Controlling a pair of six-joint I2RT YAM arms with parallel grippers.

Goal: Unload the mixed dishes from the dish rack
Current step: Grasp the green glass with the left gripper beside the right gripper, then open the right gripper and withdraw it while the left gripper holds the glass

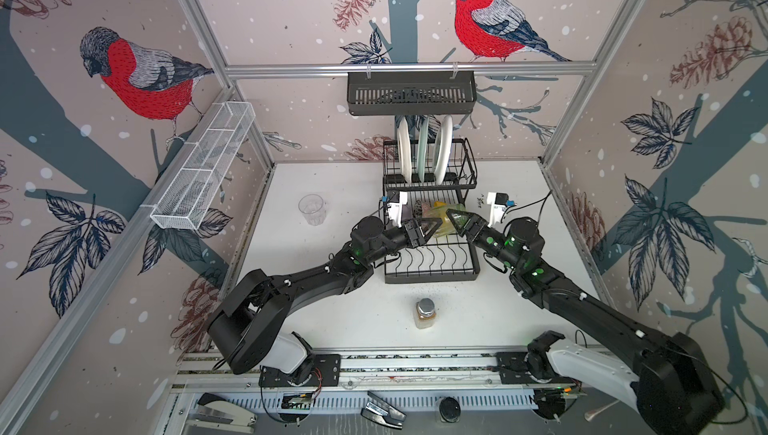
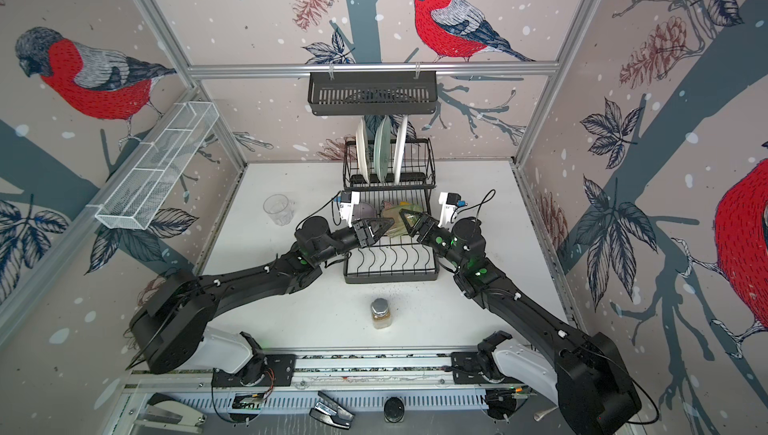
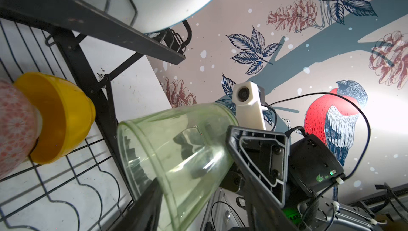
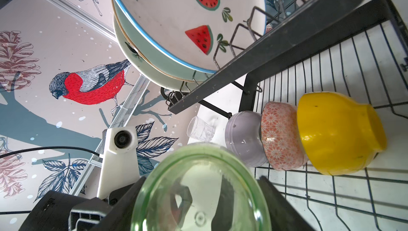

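While right tool (image 1: 457, 220) clamps the green tumbler (image 3: 176, 150), left tool (image 1: 430, 227) sits at its rim, just over half open.

In both top views the left arm (image 1: 311, 279) is stretched toward 2 o'clock and the right arm (image 1: 582, 300) toward 10 o'clock. The left gripper (image 1: 432, 226) is pointed to 3 o'clock and the right gripper (image 1: 456, 217) to 9 o'clock, with their tips nearly met. The green tumbler (image 3: 176, 152) is clamped in the right jaws. The left jaws are just over half open.

Bright, even light with soft shadows; edges bend fisheye-like, wrist views show washed-out glare.
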